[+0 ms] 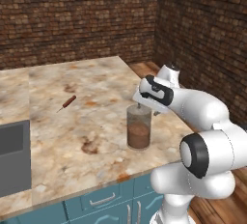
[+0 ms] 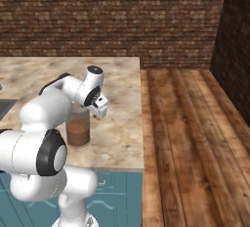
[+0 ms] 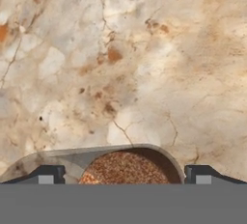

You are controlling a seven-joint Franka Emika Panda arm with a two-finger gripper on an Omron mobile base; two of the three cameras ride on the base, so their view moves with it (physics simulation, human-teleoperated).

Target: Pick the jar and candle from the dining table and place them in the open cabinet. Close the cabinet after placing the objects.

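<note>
Right, nearest you the jar (image 1: 139, 129) stands upright on the dining table (image 1: 91, 121), close to its front edge and not far from the right-hand corner, and the gripper (image 3: 124, 175) sits directly over it. Look at your hand view: the fingers (image 3: 47, 175) show as dark tips spread to either side of the jar's rim, brown fill between them, wide apart and not pressing the glass. Your left base view has bare marbled top stretching left and back of the jar, with the sink (image 1: 13, 160) cut in at the far left edge. Further off, a thin reddish-brown stick (image 1: 67, 103) lies well apart. Your right base view adds the table's right edge, then open wooden floor (image 2: 195, 143) running to the brick wall (image 2: 122, 20).
</note>
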